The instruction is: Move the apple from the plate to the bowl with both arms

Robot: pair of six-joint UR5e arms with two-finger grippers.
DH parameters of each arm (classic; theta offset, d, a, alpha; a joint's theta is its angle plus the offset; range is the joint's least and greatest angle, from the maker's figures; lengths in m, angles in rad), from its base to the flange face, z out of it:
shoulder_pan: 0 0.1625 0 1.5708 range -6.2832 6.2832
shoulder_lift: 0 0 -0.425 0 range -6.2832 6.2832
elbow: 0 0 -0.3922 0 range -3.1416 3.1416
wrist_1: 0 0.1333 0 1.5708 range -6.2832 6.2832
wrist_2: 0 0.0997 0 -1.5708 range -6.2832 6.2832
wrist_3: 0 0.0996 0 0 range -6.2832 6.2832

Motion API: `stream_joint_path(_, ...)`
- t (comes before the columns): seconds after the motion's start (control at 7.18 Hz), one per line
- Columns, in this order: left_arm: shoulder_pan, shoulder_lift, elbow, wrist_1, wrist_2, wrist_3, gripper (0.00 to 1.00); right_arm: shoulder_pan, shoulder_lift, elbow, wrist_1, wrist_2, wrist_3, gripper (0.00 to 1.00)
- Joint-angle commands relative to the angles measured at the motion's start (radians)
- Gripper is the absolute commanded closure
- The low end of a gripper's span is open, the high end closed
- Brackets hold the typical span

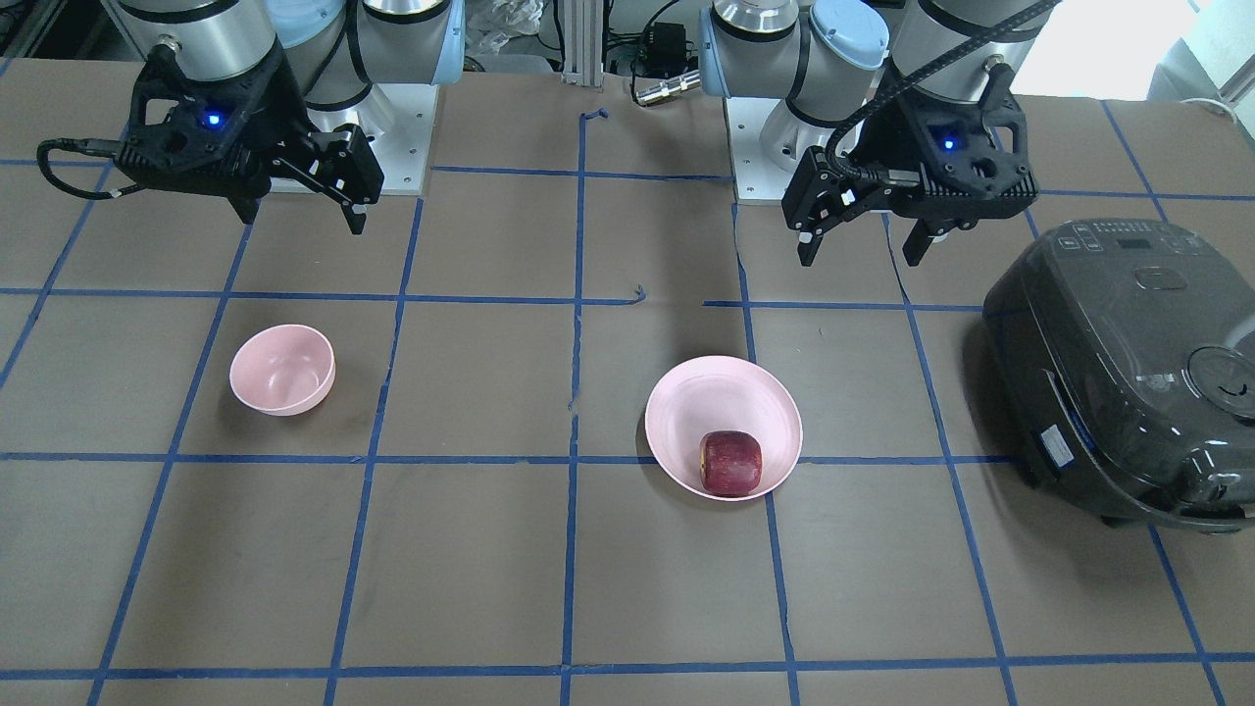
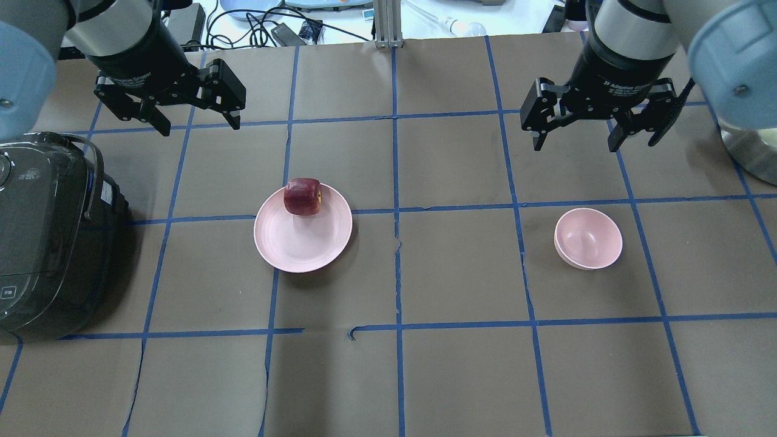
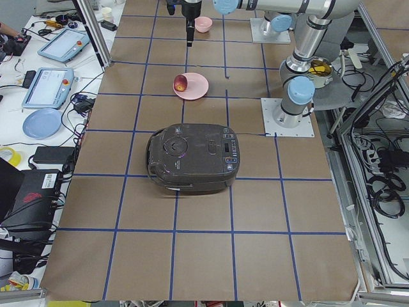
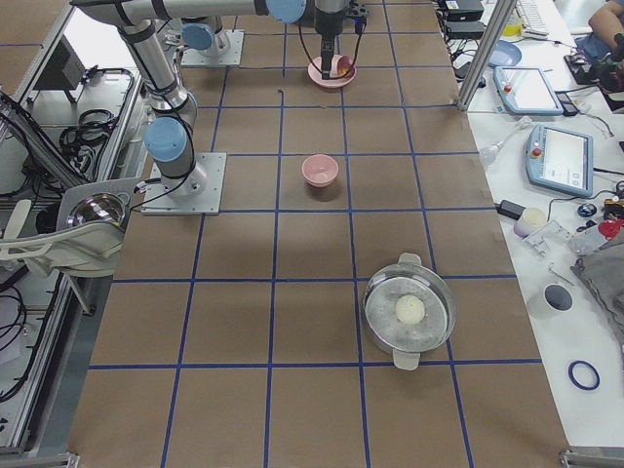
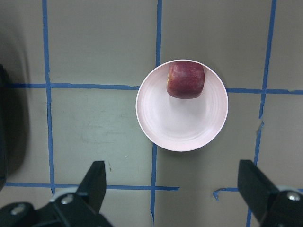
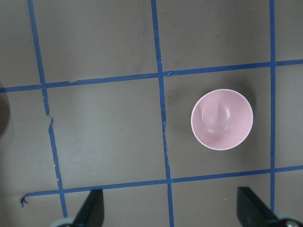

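Observation:
The dark red apple [image 2: 302, 196] sits on the far edge of the wide pink plate [image 2: 303, 246], left of the table's middle. It also shows in the front view [image 1: 730, 463] and the left wrist view [image 5: 185, 79]. The small deep pink bowl [image 2: 587, 238] stands empty on the right and shows in the right wrist view [image 6: 221, 119]. My left gripper [image 2: 199, 126] is open and empty, raised beyond and left of the plate. My right gripper [image 2: 575, 145] is open and empty, raised beyond the bowl.
A dark rice cooker [image 2: 48, 237] stands at the table's left end, close to the plate. A metal pot with a glass lid [image 4: 409, 312] stands at the far right end. Blue tape lines grid the brown table top [image 2: 455, 273].

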Motion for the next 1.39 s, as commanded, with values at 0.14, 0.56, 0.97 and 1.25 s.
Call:
stream_joint_path(0.14, -0.004, 0.001, -0.001, 0.0, -0.003, 0.0, 0.0, 0.003, 0.0, 0.001, 0.001, -0.001, -0.012, 0.0)
stream_joint_path(0.56, -0.004, 0.001, -0.003, 0.0, 0.0, 0.0, 0.0, 0.001, -0.01, 0.001, 0.004, 0.004, -0.132, 0.0)
stream_joint_path(0.97, -0.005, 0.001, -0.004, 0.0, -0.001, 0.0, 0.0, 0.001, -0.019, 0.001, 0.011, -0.002, -0.138, 0.0)
stream_joint_path(1.25, -0.005, 0.001, -0.004, 0.0, 0.0, 0.0, 0.0, 0.003, -0.021, 0.005, 0.017, -0.004, -0.138, 0.0)
